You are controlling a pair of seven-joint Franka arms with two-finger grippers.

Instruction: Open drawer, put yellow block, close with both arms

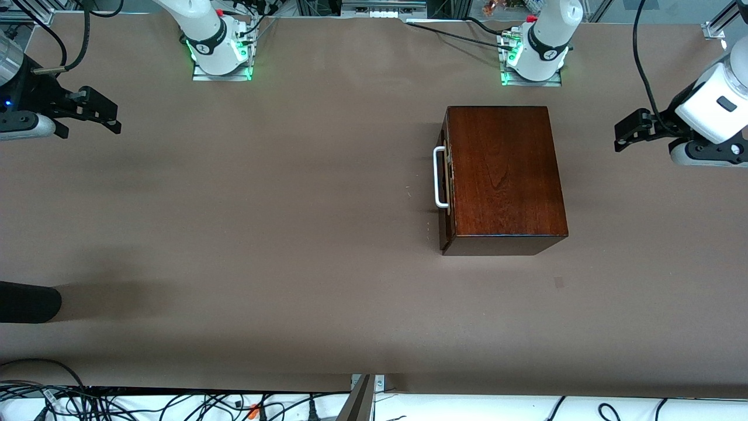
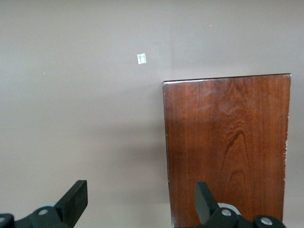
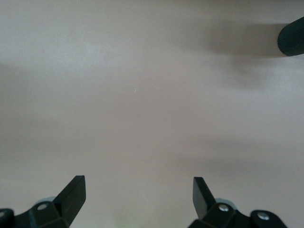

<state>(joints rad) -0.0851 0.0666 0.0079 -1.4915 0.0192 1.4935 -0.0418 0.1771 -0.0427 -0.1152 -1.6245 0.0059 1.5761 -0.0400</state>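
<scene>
One dark wooden box (image 1: 504, 175) on bench (image 1: 263, 234), holding one drawer (image 1: 446, 181) with one white handle (image 1: 439, 177). Two arms, two tools: left tool (image 1: 626, 133), right tool (image 1: 104, 114), fingers apart. One black cylinder (image 1: 26, 302).

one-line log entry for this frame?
drawer shut | yellow block not in view | left pincer open, beside the wooden box | right pincer open over bare table | left arm moving, right arm waiting
</scene>
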